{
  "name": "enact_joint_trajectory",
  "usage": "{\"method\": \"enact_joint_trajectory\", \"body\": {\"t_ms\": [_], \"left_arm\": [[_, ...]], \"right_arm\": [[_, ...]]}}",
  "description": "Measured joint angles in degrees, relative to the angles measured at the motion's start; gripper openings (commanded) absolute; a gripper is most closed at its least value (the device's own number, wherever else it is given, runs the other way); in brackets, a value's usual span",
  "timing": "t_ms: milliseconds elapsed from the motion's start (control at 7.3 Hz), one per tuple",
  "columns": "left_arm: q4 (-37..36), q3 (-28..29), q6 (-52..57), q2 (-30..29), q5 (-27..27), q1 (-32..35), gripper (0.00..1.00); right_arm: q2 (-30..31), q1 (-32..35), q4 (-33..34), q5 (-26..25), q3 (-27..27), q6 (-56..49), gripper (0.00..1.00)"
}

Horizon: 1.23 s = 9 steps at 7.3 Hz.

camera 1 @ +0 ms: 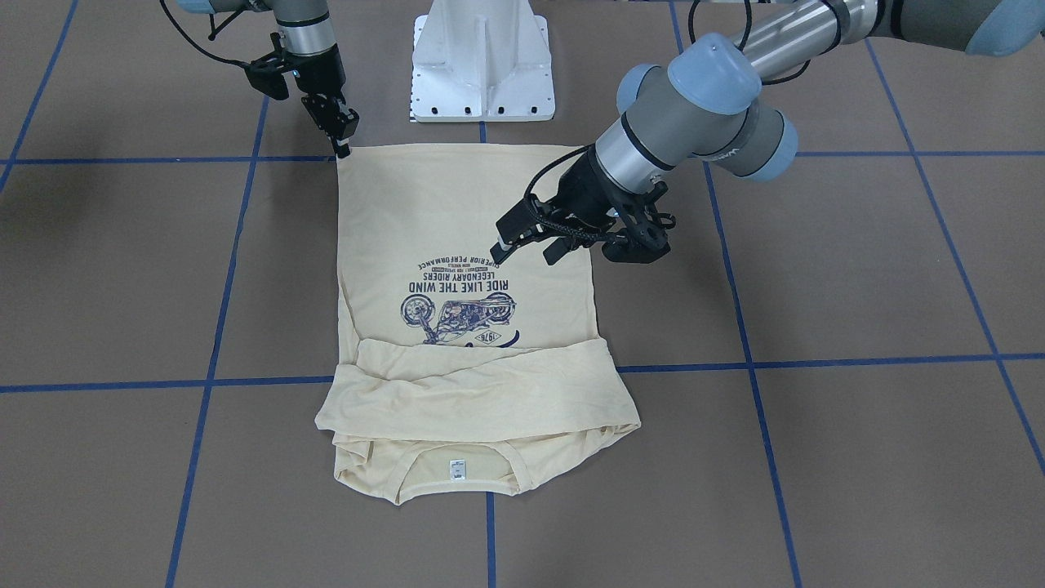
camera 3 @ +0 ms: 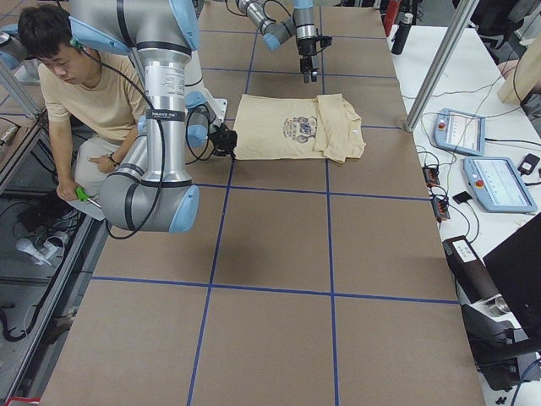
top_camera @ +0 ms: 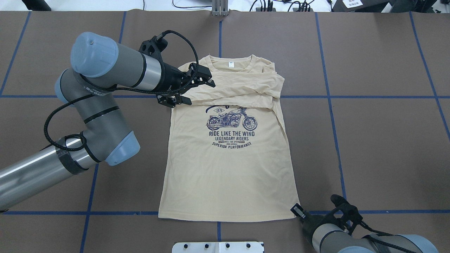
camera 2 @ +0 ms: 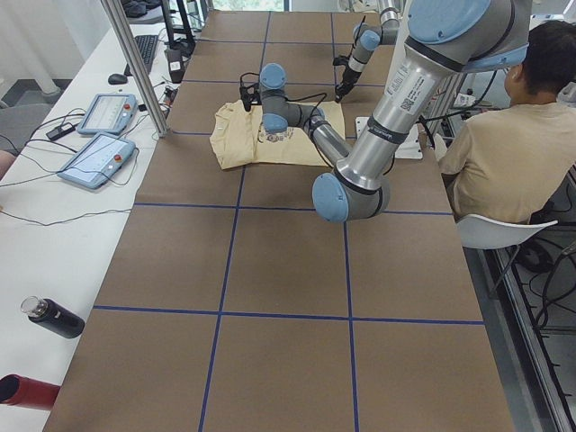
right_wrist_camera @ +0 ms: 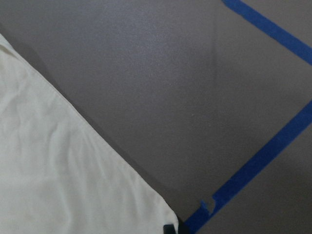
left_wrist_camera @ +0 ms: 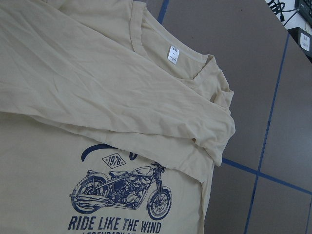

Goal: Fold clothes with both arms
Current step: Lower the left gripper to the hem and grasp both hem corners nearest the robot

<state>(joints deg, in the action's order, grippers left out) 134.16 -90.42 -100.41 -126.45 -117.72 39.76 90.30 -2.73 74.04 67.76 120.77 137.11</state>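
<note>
Around the work stands the white metal pedestal base (camera 1: 482, 61) at the robot's edge of the brown paper-covered table (top_camera: 369, 140), which is crossed by blue tape lines (top_camera: 351, 95). A person in a beige shirt (camera 2: 504, 171) sits just off that side. On a side bench lie two grey tablet-like control pendants (camera 2: 97, 159) and a black bottle (camera 2: 52, 318).

The pale cream-yellow knit shirt (top_camera: 228, 168) lies flat and print-up in the middle of the table. Its hem is toward the pedestal and its collar, with the small white neck label (top_camera: 231, 64), is away from it. Both long sleeves (top_camera: 242, 86) are folded across the chest above the navy motorcycle print.

The silver-grey left arm (top_camera: 105, 70) reaches over the shirt's shoulder edge and hides a little of it. Its black left gripper (top_camera: 211, 80) hangs above the folded sleeves with its jaws parted and nothing between them.

The right arm (camera 1: 306, 33) stands nearly upright at the hem, and the tip of its black right gripper (camera 1: 343, 147) is right at the hem corner. Those jaws are nearly shut, and they have the hem corner between them.
</note>
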Motion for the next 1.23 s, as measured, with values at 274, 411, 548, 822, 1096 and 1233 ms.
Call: {"method": "enact_joint_trajectory", "body": {"t_ms": [274, 411, 548, 822, 1096, 1233], "left_arm": [[-3.93, -3.9, -2.71, 1.27, 5.47, -3.16, 0.99], [-10.6, -9.11, -3.25, 3.41, 9.73, -7.0, 0.99], [-18.74, -15.33, -3.27, 5.61, 13.97, -11.64, 0.99], [-27.81, -23.17, -3.18, 11.68, 22.48, -21.06, 0.99], [-31.54, -25.17, -3.03, 16.51, 25.2, -26.03, 0.98], [-33.4, -25.59, -3.25, 17.24, 25.28, -27.04, 0.98]], "right_arm": [[0.22, 0.02, 0.18, 0.22, 1.24, 0.06, 0.0], [0.39, 0.01, 0.21, 0.27, 1.77, 0.08, 0.0], [0.75, -0.03, 0.23, 0.31, 2.58, 0.08, 0.0], [1.49, -0.04, 0.27, 0.35, 3.39, 0.09, 0.0], [1.76, -0.07, 0.24, 0.35, 3.48, 0.09, 0.0], [1.79, -0.08, 0.23, 0.35, 3.51, 0.09, 0.0]]}}
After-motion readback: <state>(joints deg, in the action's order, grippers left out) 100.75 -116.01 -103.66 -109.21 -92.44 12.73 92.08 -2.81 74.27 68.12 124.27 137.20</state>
